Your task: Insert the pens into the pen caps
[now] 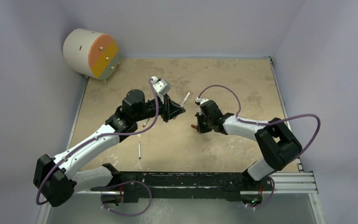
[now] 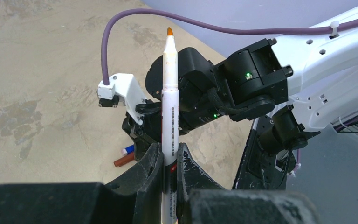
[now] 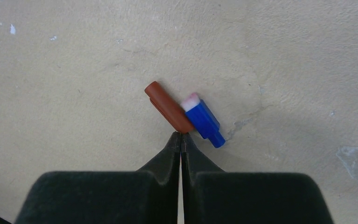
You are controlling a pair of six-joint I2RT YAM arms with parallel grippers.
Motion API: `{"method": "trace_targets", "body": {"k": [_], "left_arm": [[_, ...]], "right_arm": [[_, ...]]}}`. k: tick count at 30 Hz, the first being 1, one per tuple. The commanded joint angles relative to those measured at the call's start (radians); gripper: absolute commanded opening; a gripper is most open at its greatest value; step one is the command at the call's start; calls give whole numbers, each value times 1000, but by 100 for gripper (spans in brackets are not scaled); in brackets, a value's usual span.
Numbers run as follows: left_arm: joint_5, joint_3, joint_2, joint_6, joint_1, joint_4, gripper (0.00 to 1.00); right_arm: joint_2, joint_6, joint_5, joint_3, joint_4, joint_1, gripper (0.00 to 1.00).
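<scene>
My left gripper [image 2: 170, 150] is shut on a white pen [image 2: 170, 93] with an orange tip, held above the table and pointing away from the wrist. From above, this gripper [image 1: 174, 111] and its pen [image 1: 186, 98] sit mid-table. My right gripper [image 3: 181, 136] is shut with nothing between its fingers. Its tips touch the near end of a red-brown pen cap [image 3: 168, 106] lying on the table. A blue pen cap [image 3: 204, 120] lies right beside that one. Both caps, red-brown [image 2: 124, 160] and blue [image 2: 128, 150], also show in the left wrist view. Another pen [image 1: 140, 150] lies loose near the left arm.
A white cylinder with an orange and yellow face [image 1: 91, 52] stands at the back left corner. Purple-grey walls enclose the tabletop [image 1: 242, 79]. A metal rail [image 1: 289, 181] runs along the near edge by the arm bases. A further thin stick [image 1: 146, 122] peeks out beside the left forearm.
</scene>
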Motion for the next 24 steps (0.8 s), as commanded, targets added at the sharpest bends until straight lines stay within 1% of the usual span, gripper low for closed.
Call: {"method": "trace_targets", "body": {"k": [1,8,19,22,24], "left_arm": [[-11,49,-30,31,2,1,0],[-19,51,-42,38,2,-19,0],[-34,42,-73,46,2,-48,0],[-36,43,-74,45,2,-51,0],[-44,40,-80,46,1,-54,0]], "right_arm": [[51,8,6,33,3,-8,0],[132,-35,65,134,-20,-18,0],[257,-76,68,310,-4,-37,0],[266,-72,56,336,-1,-36,0],[244,-62,64,339,-3,-37,0]]}}
